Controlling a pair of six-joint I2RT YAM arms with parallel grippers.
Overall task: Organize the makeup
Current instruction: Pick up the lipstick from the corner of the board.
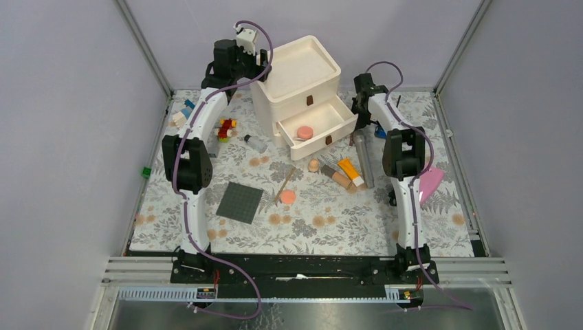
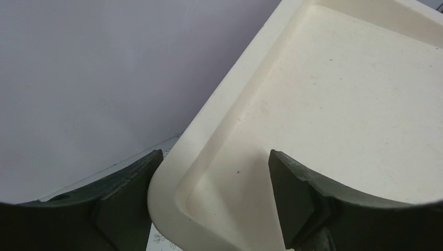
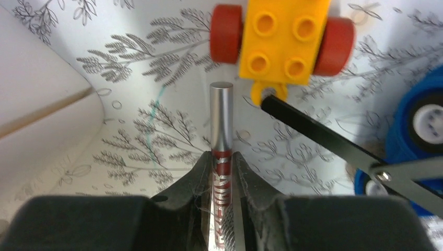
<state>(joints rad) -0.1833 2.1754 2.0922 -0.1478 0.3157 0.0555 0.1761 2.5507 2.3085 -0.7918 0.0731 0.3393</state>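
Barely started tbh: 1 pink disc (image 1: 304, 132) in the open drawer (image 1: 335, 112), right tool (image 3: 222, 172) clamped on a slim silver tube (image 3: 221, 120) near the counter (image 3: 146, 78), left tool (image 2: 211, 183) spread empty above the top tray (image 2: 339, 104), orange tube (image 1: 349, 170) and more lying loose.

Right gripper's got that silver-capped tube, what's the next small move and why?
Probably a slight lift: the right gripper is shut on the silver-capped tube, low beside the open drawer, whose wall it must clear; a yellow toy car sits ahead.
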